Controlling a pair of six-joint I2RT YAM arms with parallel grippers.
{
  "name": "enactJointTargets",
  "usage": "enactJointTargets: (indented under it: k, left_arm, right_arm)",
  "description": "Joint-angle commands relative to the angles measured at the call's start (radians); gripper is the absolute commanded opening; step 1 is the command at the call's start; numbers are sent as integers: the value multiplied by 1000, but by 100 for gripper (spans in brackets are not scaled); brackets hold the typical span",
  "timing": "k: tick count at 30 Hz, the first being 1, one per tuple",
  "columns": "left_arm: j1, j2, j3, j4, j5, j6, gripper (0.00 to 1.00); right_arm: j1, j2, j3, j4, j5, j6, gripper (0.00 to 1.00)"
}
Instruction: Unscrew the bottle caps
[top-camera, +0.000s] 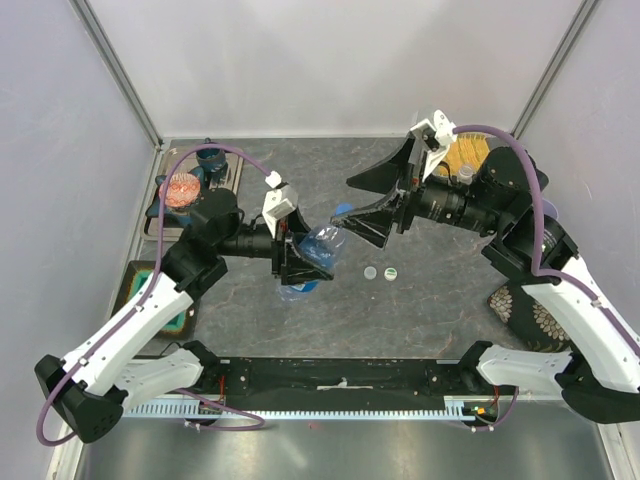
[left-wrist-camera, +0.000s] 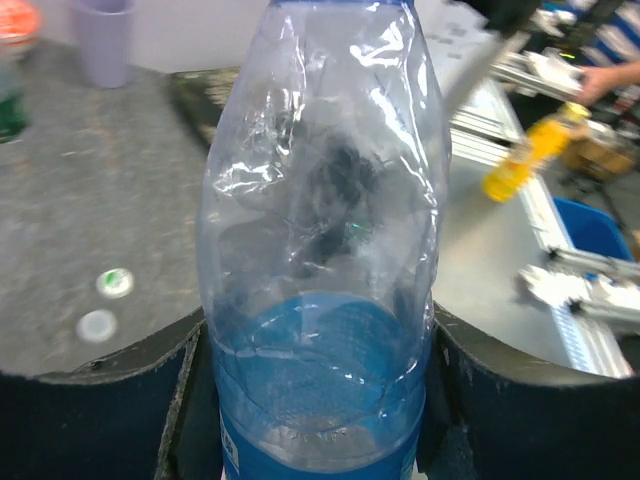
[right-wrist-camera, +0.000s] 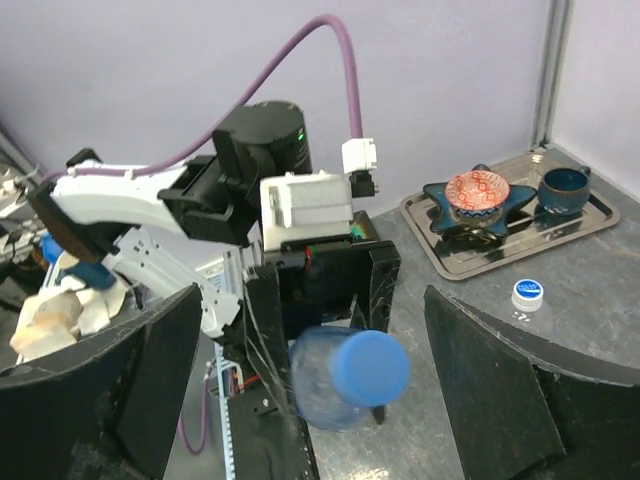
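1. The blue-labelled bottle is clear, crumpled plastic with a blue band round its lower body. It is lifted off the grey table near the middle, between my two arms. It lies tilted, with its neck pointing toward my right arm.
2. My left pincer pinches the bottle low on its body, at the blue label. One dark finger presses each side, and the plastic fills the gap between them.
3. My right pincer is spread wide. Its two fingers stand on either side of the bottle's neck end, apart from it, and hold nothing.
4. The blue cap is still on the bottle's neck. It faces into the gap of my right pincer and neither finger touches it.
5. Two loose caps lie side by side on the table, just right of the bottle.
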Motion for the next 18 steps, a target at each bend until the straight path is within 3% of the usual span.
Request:
enactJointTargets:
  k: [1,5,6,9,12,18]
  left_arm:
    - [-41,-17,32,-74,-384,140,37]
    - [-166,-25,14,-61,-777,220,39]
    - [-189,-22,11,-55,-931,232,39]
    - [-260,-10,2,-24,-1173,275,39]
    - [-308,1,-4,2,-1316,300,39]
    - [-354,13,-12,33,-1425,331,39]
  right_arm:
    - [0,-4,36,18,148,95,98]
    - [0,-15,-25,35,382,225,95]
    - [0,-15,-37,37,439,264,94]
    - [0,-8,-70,32,517,298,93]
    - [0,5,-83,28,559,327,91]
    - [0,53,-80,17,585,345,89]
